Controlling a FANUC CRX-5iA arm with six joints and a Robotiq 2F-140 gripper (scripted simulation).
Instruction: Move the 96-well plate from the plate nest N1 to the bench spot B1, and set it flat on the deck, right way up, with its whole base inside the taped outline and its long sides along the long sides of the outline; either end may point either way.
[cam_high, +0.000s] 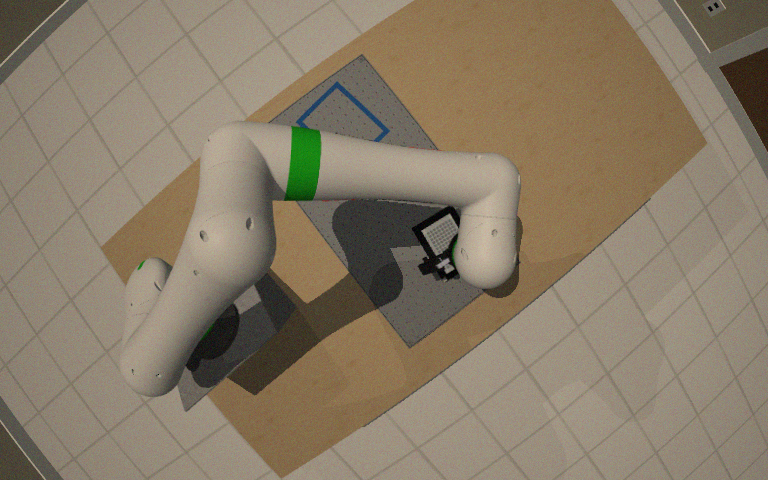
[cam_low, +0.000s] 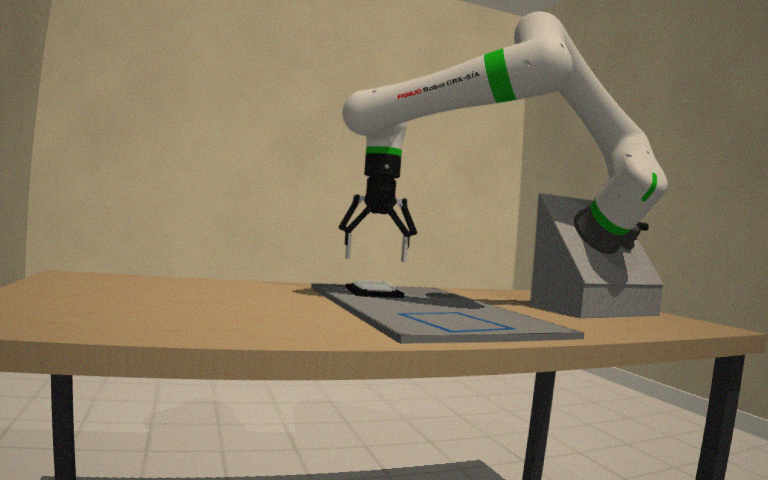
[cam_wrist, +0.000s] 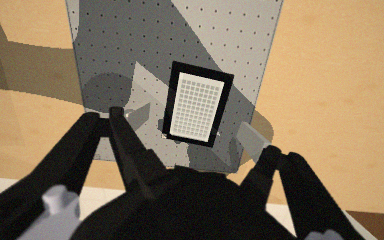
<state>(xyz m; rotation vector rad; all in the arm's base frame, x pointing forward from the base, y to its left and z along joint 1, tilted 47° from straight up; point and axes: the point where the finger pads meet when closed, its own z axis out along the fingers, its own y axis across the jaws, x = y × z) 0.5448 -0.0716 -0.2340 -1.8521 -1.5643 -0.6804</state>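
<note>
Seen from the top camera, the white arm (cam_high: 396, 169) reaches across the grey perforated deck (cam_high: 430, 305) that lies on the wooden tabletop (cam_high: 566, 113). The 96-well plate (cam_high: 440, 232) sits in its black plate nest N1 (cam_high: 423, 233), partly hidden by the wrist joint, and the gripper (cam_high: 438, 268) shows only as dark parts just beside the nest. A blue taped outline (cam_high: 317, 104), bench spot B1, lies near the other end of the deck, well apart from the plate; the arm covers its near corner.

From the exterior camera, the gripper (cam_low: 376, 249) hangs well above the 96-well plate (cam_low: 370, 284), pointing straight down. Its jaws are spread wide and hold nothing. The plate rests flat in the plate nest N1 (cam_low: 374, 292) at the far end of the deck (cam_low: 543, 332), and the blue taped outline (cam_low: 421, 322) lies bare nearer the camera. The arm is mounted on a grey wedge-shaped pedestal (cam_low: 557, 271) on the tabletop (cam_low: 169, 316).

From the wrist camera, the 96-well plate (cam_wrist: 196, 106) appears below and between the released jaws, its well grid facing up, framed by the black plate nest N1 (cam_wrist: 172, 95). The fingertips are apart from the plate.
</note>
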